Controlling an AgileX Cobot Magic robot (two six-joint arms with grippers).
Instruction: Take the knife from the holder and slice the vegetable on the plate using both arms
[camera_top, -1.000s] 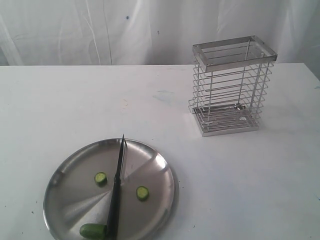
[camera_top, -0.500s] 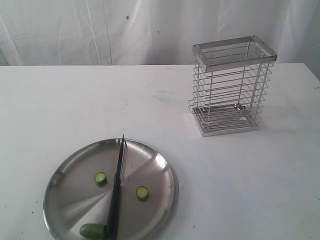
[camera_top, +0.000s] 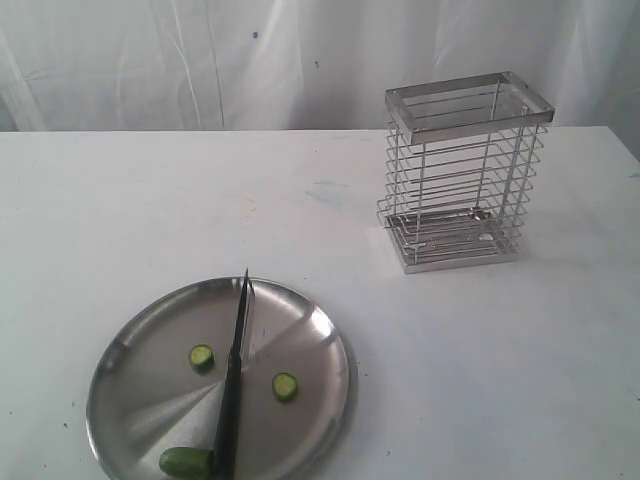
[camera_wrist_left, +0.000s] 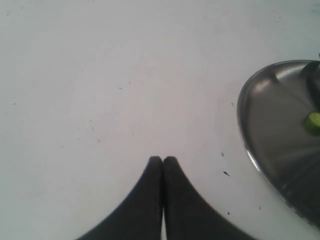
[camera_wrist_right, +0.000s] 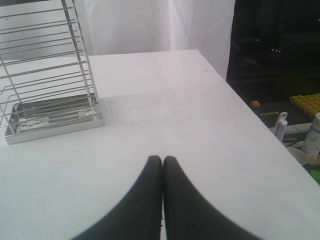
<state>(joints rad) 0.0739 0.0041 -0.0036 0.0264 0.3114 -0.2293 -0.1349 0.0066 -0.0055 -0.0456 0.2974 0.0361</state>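
Note:
The knife (camera_top: 232, 385) lies flat across the steel plate (camera_top: 130, 345), black handle toward the near edge, blade tip at the far rim. A cucumber stub (camera_top: 185, 462) rests beside the handle, and two round slices (camera_top: 202, 355) (camera_top: 285, 386) lie either side of the blade. The wire holder (camera_top: 460, 170) stands empty at the back right. Neither arm shows in the exterior view. My left gripper (camera_wrist_left: 163, 159) is shut and empty over bare table, beside the plate (camera_wrist_left: 250, 145), where a cucumber piece (camera_wrist_left: 313, 122) shows. My right gripper (camera_wrist_right: 162, 158) is shut and empty near the holder (camera_wrist_right: 47, 75).
A white curtain hangs behind the white table (camera_top: 480, 360). In the right wrist view the table edge (camera_wrist_right: 235, 100) drops off to a dark area with bottles and clutter (camera_wrist_right: 305, 140).

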